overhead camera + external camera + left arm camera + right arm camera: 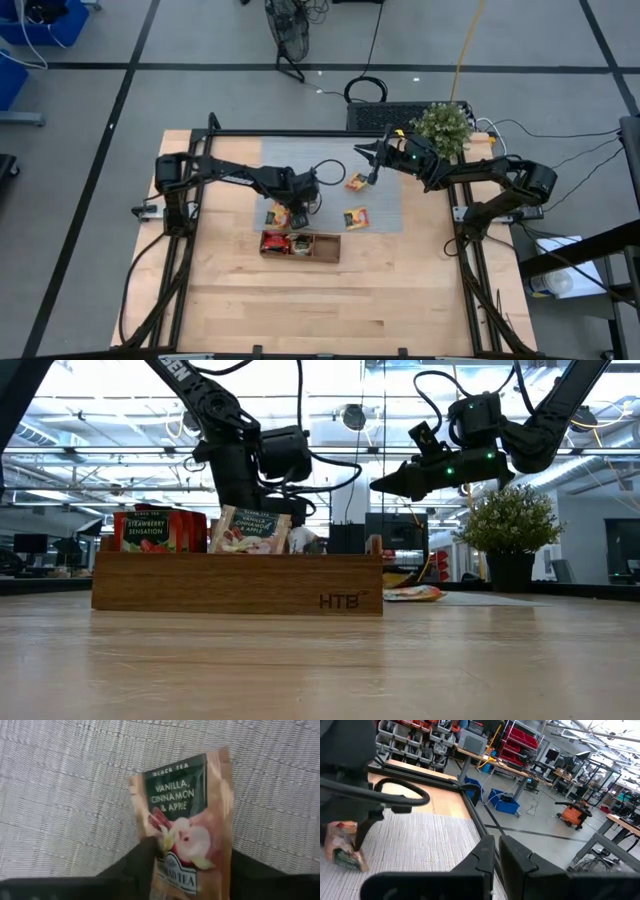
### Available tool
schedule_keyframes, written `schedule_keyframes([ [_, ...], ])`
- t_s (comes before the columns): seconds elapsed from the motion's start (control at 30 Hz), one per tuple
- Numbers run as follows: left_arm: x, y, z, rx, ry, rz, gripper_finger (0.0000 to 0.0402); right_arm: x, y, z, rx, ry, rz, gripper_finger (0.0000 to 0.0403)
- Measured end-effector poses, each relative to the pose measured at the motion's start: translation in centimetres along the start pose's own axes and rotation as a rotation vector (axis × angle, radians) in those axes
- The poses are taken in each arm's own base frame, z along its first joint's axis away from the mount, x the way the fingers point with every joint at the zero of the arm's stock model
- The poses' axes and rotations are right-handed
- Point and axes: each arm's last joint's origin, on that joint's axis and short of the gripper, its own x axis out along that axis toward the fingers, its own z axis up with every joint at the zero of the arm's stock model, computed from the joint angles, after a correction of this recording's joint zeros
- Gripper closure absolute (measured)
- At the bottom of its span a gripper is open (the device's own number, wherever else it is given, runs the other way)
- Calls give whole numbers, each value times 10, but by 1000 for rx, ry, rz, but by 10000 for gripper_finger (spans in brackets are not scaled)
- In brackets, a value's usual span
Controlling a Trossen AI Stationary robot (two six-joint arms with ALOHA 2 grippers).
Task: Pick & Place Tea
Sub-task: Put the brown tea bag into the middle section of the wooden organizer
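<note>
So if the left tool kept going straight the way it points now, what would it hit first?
The left tool points down at the grey mat, with the vanilla, cinnamon and apple tea packet between its fingers. The fingertips would probably meet the mat first, though depth is unclear.

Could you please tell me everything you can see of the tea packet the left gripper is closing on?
The vanilla, cinnamon and apple tea packet is a flat, glossy orange-tan sachet with a dark green label panel and a picture of an apple and cinnamon sticks. It lies between the fingers of the left gripper, which are still closing, on the grey woven mat. In the low view it is hidden behind the wooden tray.
</note>
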Motion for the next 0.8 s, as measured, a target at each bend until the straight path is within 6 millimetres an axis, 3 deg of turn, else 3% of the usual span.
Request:
schedule_keyframes([
  [0.27, -45, -6, 6, 110, -134, 35, 386, 0, 0, 0, 0, 0, 0, 385],
  [0.4, -74, -10, 7, 191, -226, 134, 379, 1, 2, 3, 22, -27, 7, 385],
  [0.53, -95, -16, 8, 312, -301, 212, 389, 1, 13, 13, 70, -140, 189, 385],
  [0.8, -128, -12, 18, 421, -593, 99, 393, 6, 35, 19, 98, -232, 289, 361],
])
